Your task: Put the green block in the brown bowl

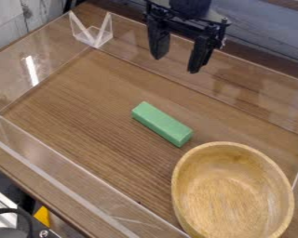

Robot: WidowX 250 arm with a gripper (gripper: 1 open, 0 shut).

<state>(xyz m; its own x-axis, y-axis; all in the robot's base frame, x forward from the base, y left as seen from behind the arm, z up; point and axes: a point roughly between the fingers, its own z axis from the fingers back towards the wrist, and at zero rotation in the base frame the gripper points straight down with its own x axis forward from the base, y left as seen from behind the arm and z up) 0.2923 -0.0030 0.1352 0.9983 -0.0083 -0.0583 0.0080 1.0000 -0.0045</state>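
The green block lies flat on the wooden table near the middle of the view, its long side running diagonally. The brown bowl sits at the lower right, light tan wood, nothing inside it. My gripper hangs at the top centre, pointing down, above and behind the block and apart from it. Its two dark fingers stand wide apart with nothing between them, so it is open.
Clear acrylic walls fence the table on the left, front and back. A small clear stand sits at the back left. The bowl's rim comes close to the block's lower right end.
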